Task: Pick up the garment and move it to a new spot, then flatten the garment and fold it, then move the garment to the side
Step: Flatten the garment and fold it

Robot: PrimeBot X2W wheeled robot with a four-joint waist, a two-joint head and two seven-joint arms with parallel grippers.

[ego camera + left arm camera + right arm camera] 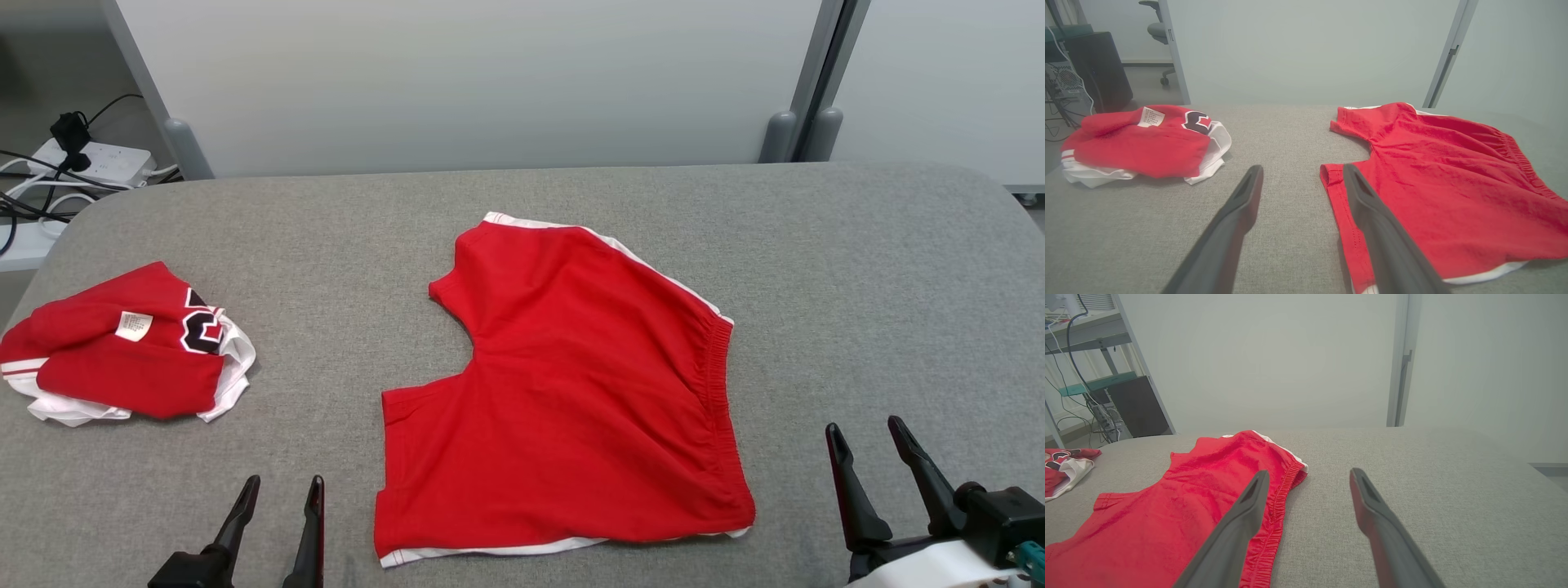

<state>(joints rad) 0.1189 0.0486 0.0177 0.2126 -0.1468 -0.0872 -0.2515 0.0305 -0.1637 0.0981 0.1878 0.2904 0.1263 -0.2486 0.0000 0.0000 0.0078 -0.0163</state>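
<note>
- The red shorts lie spread in the middle of the grey worktop. The waistband is toward your right and the leg openings toward your left. The bundled red-and-white garment sits well apart at the far left.
- The shorts look near enough flat, with only a few soft ripples by the waistband, so I judge the fold is the step in hand.
- To do it well, take the near edge at both ends together. Put one tool at the corner of the near leg hem and the other at the near waistband corner.
- Pinch low and catch both layers, then carry the two corners across evenly so edge meets edge.
- Keep the lift low, or the cloth will likely drag and skew.
- Left tool: the fingers are spread wide with nothing between them. It hovers just beside the near leg hem, and whether a finger brushes the cloth I cannot tell.
- Right tool: it is equally wide and empty, out past the waistband side and clear of the shorts.
</note>
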